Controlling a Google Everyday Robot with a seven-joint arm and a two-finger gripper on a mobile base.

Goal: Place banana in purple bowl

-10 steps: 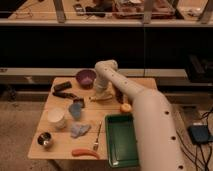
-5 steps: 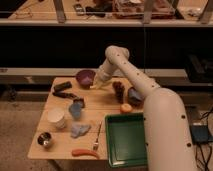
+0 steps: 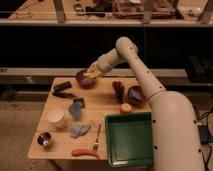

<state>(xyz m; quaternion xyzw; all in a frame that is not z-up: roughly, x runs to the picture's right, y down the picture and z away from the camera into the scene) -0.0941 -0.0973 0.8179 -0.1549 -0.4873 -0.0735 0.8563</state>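
The purple bowl (image 3: pixel 83 80) stands at the back of the wooden table (image 3: pixel 107 100), left of centre. My gripper (image 3: pixel 93 73) is at the end of the white arm, high above the table, in front of the bowl. It is shut on the pale-yellow banana (image 3: pixel 90 72), which is held high above the table, not yet over the bowl. The bowl's right part is hidden behind the gripper and banana.
On the table are a reddish-brown bowl (image 3: pixel 135 95), dark grapes (image 3: pixel 118 90) and a round orange fruit (image 3: pixel 126 108) at the right. A green tray (image 3: pixel 129 140) is at the front right. Also there: a white cup (image 3: pixel 57 118), a blue object (image 3: pixel 77 107), a metal cup (image 3: pixel 45 140), a fork (image 3: pixel 96 140) and an orange stick (image 3: pixel 85 152).
My gripper has lifted the banana from the middle of the table and raised it almost straight up, high above the table.
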